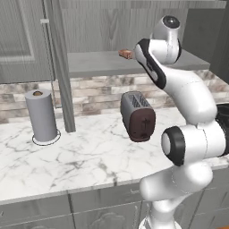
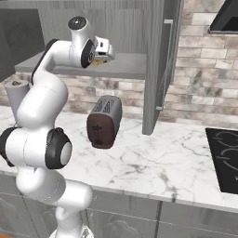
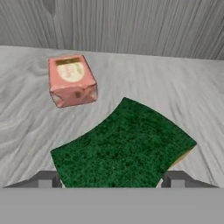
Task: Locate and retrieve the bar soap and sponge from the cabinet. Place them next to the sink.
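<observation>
The arm reaches up into the open cabinet (image 1: 27, 36), its claw (image 3: 109, 180) over the grey shelf (image 1: 98, 62). The sponge (image 3: 122, 146) lies green side up on that shelf, right between the two dark fingers (image 3: 46, 179), which stand spread on either side of it; whether they touch it I cannot tell. The bar soap (image 3: 71, 80) sits just beyond it, a little to the left, apart from it. Below on the marble desk (image 1: 67, 156) stand a toaster (image 1: 137, 116) and a paper towel roll (image 1: 41, 116)
</observation>
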